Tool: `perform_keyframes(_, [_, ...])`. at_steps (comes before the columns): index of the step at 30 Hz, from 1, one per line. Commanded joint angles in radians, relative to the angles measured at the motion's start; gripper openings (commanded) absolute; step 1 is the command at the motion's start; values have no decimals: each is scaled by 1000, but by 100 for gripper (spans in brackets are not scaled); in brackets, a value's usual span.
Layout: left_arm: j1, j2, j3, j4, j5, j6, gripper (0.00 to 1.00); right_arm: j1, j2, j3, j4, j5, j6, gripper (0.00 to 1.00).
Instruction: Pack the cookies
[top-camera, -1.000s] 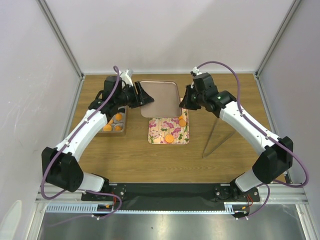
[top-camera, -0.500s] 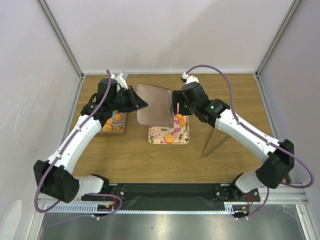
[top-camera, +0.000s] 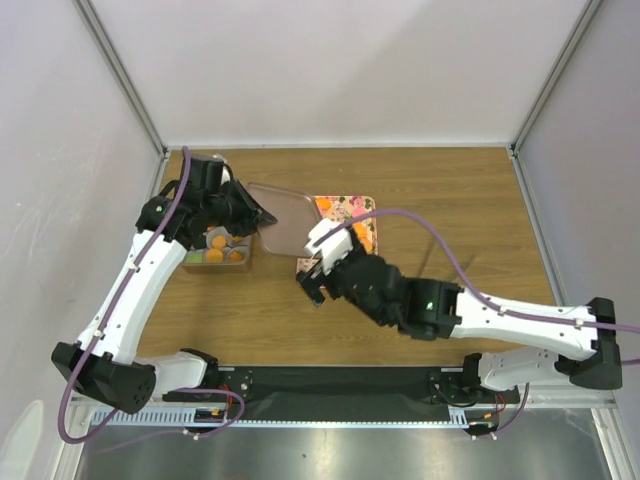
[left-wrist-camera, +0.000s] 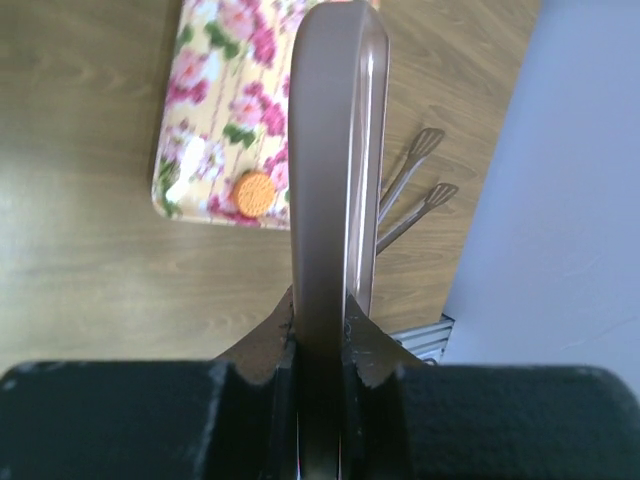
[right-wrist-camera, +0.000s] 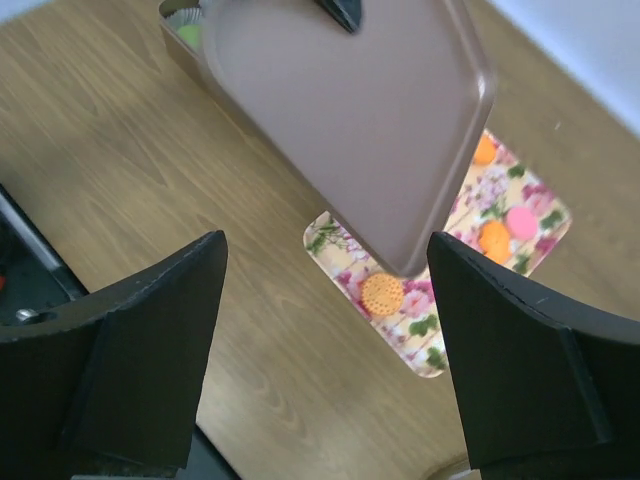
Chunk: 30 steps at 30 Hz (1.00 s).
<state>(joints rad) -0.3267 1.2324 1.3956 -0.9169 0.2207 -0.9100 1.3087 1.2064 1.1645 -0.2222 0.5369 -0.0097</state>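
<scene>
Left fingers (left-wrist-camera: 268, 350) pinch the edge of the brown lid (left-wrist-camera: 335, 150), lifted and tilted over the bench (left-wrist-camera: 90, 270) | right fingers (right-wrist-camera: 150, 340) spread wide, holding nothing, above the flowered tray (right-wrist-camera: 415, 335) | cookies (right-wrist-camera: 383, 293): orange and pink on the flowered tray, others in the box (top-camera: 218, 267) at left.

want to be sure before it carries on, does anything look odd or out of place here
Only the brown lid stands out: the left gripper pinches it by one edge, tilted in the air over part of the floral tray. No cookies look spilled.
</scene>
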Motion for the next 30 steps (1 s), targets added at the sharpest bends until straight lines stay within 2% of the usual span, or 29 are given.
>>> perform_keyframes(1, [6,-5,31,-109,-7,-113,0,90,56,-9,178,150,-246,86])
perform_keyframes(9, [8,-34,36,-134,35,-187,0,118,217,44,305,215,-486,86])
perform_keyframes(12, [8,-47,37,-135,48,-194,0,118,269,50,391,267,-585,83])
perform_keyframes(17, [11,-62,28,-132,75,-190,0,104,301,50,480,288,-680,74])
perform_keyframes(23, [14,-63,29,-123,108,-173,0,90,309,55,497,278,-711,67])
perform_keyframes(26, [15,-63,28,-122,123,-167,0,92,317,49,526,285,-737,61])
perform_keyframes(30, [15,-67,26,-112,137,-159,0,87,323,50,557,290,-762,45])
